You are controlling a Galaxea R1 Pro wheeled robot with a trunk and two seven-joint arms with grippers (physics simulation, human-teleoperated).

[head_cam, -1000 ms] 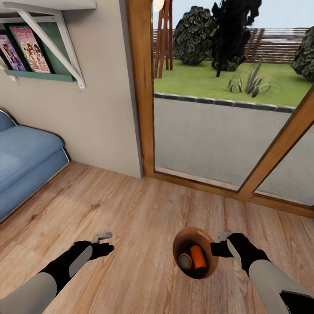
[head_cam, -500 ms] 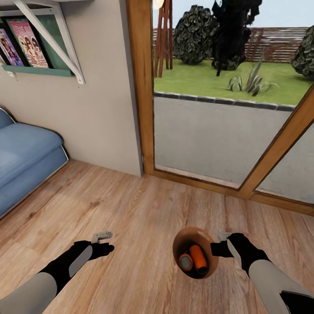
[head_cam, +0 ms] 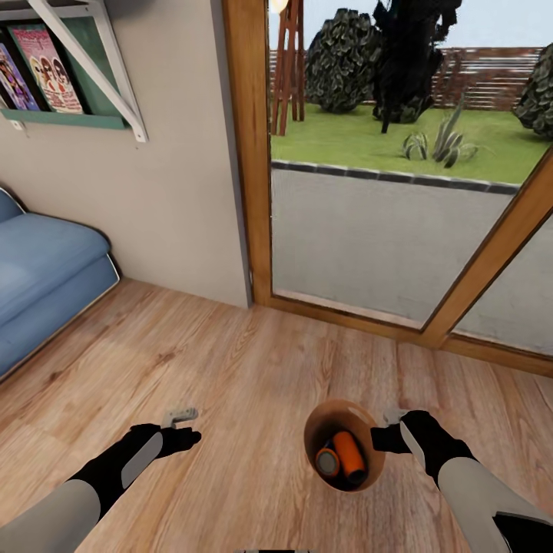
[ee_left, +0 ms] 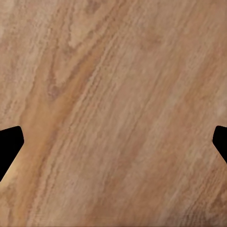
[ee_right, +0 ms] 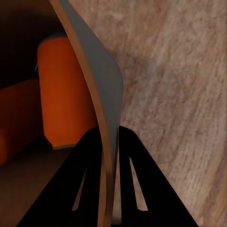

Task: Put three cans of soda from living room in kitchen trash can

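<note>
The right gripper [head_cam: 388,434] pinches the rim of the tash can [head_cam: 342,415], orange cans [head_cam: 349,457] inside; the left gripper [head_cam: 180,417] hangs with fingers apart over the wood floor [head_cam: 253,361].

The right gripper [head_cam: 389,427] holds the rim of a copper-brown bin [head_cam: 343,443] above the wooden floor [head_cam: 253,369]; orange cans [head_cam: 342,458] lie inside. The left gripper [head_cam: 180,417] hangs free. A blue sofa [head_cam: 42,280] stands left, glass doors [head_cam: 399,192] ahead.
</note>
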